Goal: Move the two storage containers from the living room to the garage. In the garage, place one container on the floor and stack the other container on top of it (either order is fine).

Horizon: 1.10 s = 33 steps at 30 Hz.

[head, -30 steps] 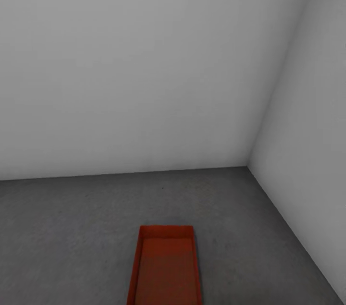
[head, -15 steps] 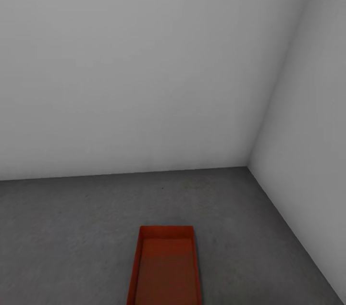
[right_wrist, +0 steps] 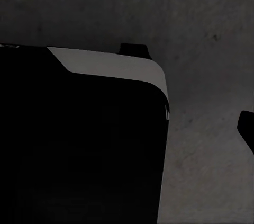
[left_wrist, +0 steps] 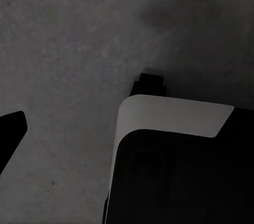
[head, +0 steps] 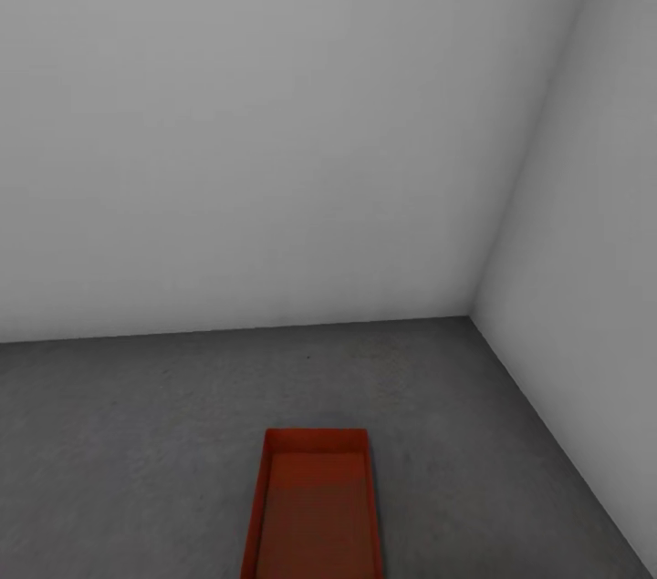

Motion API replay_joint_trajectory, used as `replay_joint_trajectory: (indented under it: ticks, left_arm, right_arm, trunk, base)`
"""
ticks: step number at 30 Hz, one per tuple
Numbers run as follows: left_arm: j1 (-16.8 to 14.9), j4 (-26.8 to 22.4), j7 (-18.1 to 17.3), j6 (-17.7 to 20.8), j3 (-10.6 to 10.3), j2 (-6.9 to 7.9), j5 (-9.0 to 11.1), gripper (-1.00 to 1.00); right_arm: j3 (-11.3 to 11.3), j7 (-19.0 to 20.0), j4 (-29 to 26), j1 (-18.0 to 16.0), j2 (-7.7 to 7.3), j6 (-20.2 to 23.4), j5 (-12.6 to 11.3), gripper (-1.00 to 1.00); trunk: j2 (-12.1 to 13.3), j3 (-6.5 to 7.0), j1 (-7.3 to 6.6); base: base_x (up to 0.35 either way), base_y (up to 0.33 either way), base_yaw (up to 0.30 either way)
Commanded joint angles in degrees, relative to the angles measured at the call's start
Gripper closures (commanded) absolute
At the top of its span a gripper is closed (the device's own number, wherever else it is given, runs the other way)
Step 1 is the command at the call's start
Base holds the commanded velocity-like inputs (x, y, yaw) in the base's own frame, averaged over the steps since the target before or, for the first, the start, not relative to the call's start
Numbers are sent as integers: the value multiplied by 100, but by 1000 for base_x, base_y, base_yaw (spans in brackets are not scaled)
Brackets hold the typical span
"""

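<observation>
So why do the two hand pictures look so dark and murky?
Head view: soft even light, and the red container looks dim toward the picture's bottom edge. Both wrist views: the robot's black body blocks much of the view, above dark mottled floor.

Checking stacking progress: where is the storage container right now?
In the head view, one storage container sits on the garage floor, bottom centre, short of the wall corner.

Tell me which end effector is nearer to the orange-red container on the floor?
Cannot tell, left or right. The container sits on the floor, centred before the robot; both wrist cameras face concrete beside its dark body.
</observation>
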Motion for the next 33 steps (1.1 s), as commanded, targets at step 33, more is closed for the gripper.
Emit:
replay_joint_trajectory:
  ticks: [33]
  left_arm:
    - [-3, -2, 19, 18, 28, -15, 57, -100]
  right_arm:
    - [42, -10, 10, -5, 2, -29, -98, -100]
  trunk:
    - [-3, 14, 0]
  base:
    - [0, 0, -148]
